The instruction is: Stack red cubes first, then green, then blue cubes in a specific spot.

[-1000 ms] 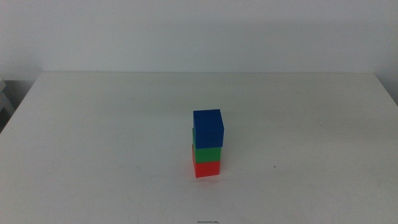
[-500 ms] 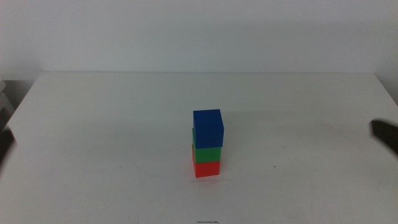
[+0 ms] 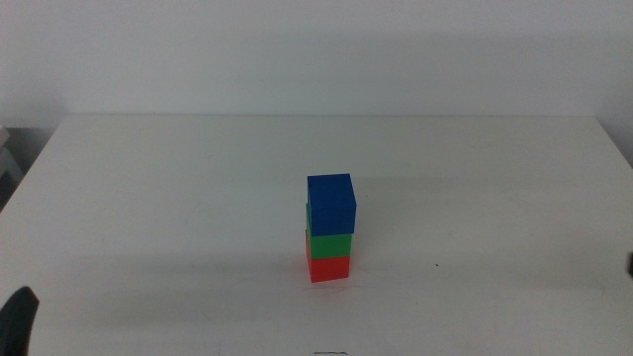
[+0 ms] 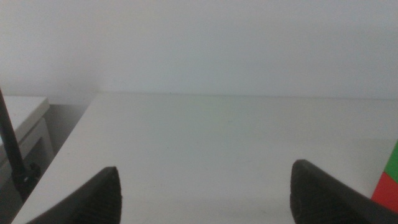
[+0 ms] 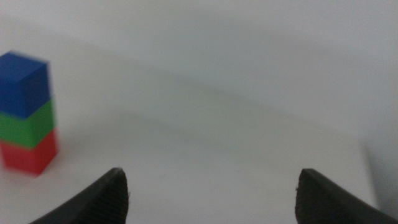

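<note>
Three cubes stand stacked in the middle of the white table: the red cube point(image 3: 329, 268) at the bottom, the green cube point(image 3: 330, 244) on it, the blue cube point(image 3: 331, 203) on top, turned slightly. The spot under the stack is unmarked. My left gripper point(image 4: 205, 171) is open and empty near the table's front left; only a dark tip of it point(image 3: 18, 321) shows in the middle view. My right gripper point(image 5: 211, 174) is open and empty, well off to the stack's right. The right wrist view shows the blue point(image 5: 23, 84), green point(image 5: 26, 127) and red point(image 5: 28, 155) cubes.
Slivers of the green cube point(image 4: 392, 163) and the red cube point(image 4: 388, 193) show at the left wrist view's edge. A low white stand point(image 4: 22, 115) and a dark pole point(image 4: 12, 155) sit beyond the table's left edge. A white wall rises behind the table.
The stack has not moved. Half a second ago dark arm parts showed at the left and right edges; the left one is now lower, in the bottom corner, and the right one is almost out of view.
</note>
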{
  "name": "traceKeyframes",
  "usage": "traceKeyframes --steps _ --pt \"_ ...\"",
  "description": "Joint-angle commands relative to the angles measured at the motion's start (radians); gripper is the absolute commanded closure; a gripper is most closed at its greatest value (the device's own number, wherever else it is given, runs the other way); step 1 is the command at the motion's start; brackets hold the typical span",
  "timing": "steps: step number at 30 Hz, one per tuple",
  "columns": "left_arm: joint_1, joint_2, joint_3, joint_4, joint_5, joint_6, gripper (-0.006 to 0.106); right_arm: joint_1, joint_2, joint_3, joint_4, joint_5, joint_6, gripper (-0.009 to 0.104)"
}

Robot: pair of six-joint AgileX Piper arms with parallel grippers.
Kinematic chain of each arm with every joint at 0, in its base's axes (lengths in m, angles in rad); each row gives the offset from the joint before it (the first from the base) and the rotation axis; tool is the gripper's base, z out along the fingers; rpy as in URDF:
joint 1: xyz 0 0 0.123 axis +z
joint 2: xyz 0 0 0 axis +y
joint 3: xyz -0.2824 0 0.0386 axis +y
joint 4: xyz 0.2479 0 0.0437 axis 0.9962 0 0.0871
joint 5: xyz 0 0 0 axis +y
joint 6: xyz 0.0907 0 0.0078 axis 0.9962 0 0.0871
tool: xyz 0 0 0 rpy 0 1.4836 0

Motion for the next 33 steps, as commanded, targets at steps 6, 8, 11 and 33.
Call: traceKeyframes --steps 6,8,11,33 --pt "0.0 -0.044 0.069 -0.006 -0.127 -0.006 0.008 -0.241 -0.263 0.134 0.028 -0.113 -0.008 0.013" --pt "0.0 -0.044 0.089 -0.006 -0.134 -0.006 0.008 -0.304 -0.304 0.165 0.063 -0.113 -0.008 0.013" --pt "0.0 -0.044 0.116 -0.006 -0.148 -0.006 0.008 -0.38 -0.344 0.22 0.117 -0.11 -0.008 0.013" --pt "0.0 -0.044 0.123 -0.002 -0.173 -0.006 0.008 -0.321 -0.412 0.354 0.151 -0.052 -0.008 0.013"
